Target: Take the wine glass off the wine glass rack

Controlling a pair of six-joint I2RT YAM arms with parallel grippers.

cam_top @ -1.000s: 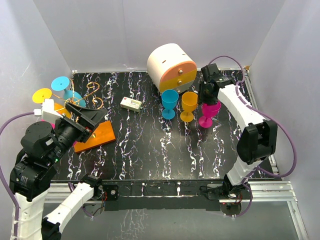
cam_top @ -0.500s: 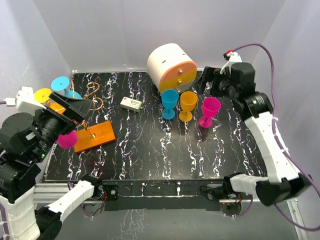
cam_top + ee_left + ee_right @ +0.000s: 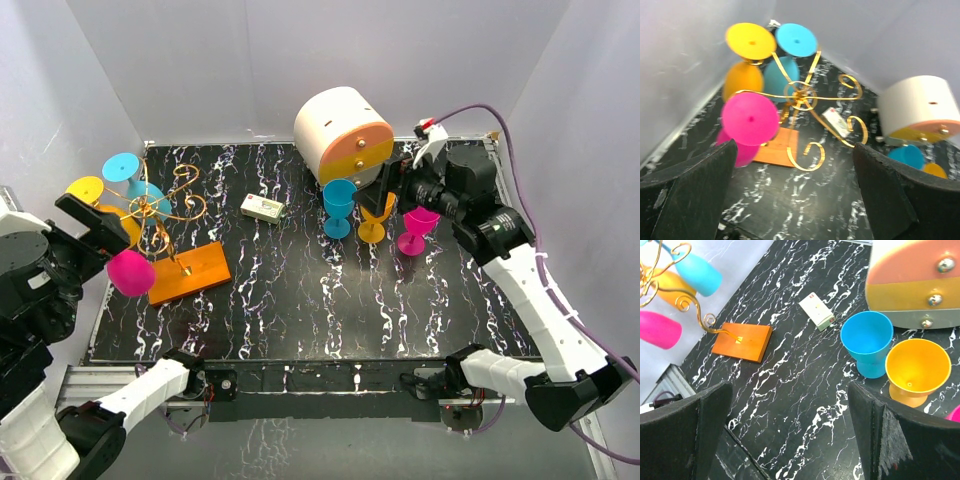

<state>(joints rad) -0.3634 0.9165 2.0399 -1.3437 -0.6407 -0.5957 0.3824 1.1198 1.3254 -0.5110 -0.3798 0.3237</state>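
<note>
**table**: black marbled slab that carries everything.

**right arm**: a second ago its tool was clamped round the pink glass at the table's 2 o'clock. it has since lifted off. the right gripper is now fully spread with nothing in it, hanging above the row of standing glasses.

**left arm**: drawn back from the rack to the 9 o'clock edge. the left gripper is also wide apart and empty, and it faces the rack.

**reading**: one glass has been set down and let go, so that removal looks finished. the left arm seems posed to line up on another.

**cabinet**: round, white and orange, at 12 o'clock. its drawers are closed and the contents are hidden.

**rack**: orange plate with gold hooks, at 9 o'clock. three glasses hang from it bowl-down. hung yellow and hung blue are on the 11 o'clock side, and hung pink is on the 7 o'clock side.

**standing row**: blue glass, yellow glass and the pink glass stand upright at 1 to 2 o'clock, just in front of the cabinet. the blue and yellow bowls are empty. the pink bowl is too clipped to judge.

**box**: small and white, lying flat between the rack and the row.
</note>
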